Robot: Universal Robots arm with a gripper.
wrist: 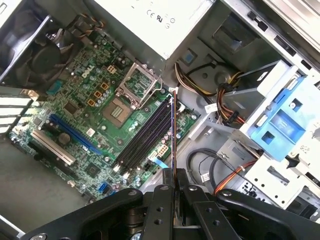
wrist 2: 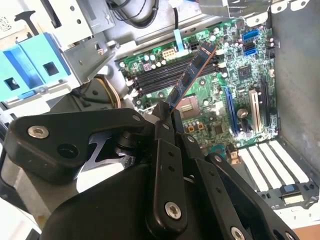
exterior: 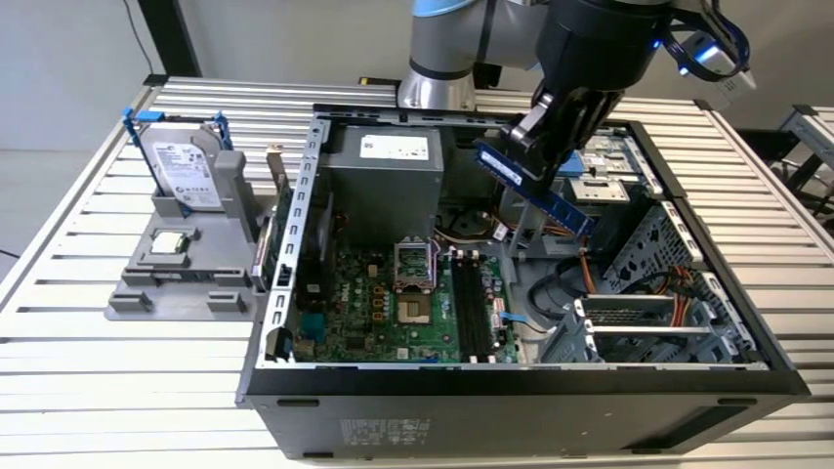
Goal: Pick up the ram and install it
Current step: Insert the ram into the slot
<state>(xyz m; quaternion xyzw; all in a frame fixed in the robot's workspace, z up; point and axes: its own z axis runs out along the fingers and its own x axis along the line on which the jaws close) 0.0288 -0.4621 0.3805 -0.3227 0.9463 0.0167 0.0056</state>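
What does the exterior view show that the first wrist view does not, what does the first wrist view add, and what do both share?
Exterior view: the hard drive and processor chip sit on a grey stand beside the computer case, on the slatted table.
First wrist view: a black fan beside the motherboard, and the ram seen edge-on as a thin line.
Both: the gripper, jaws shut on the ram, holds it above the memory slots, not yet seated.

clear air between ram point(wrist 2: 192, 73) and memory slots point(wrist: 143, 139), drive cage point(wrist: 280, 120) close beside
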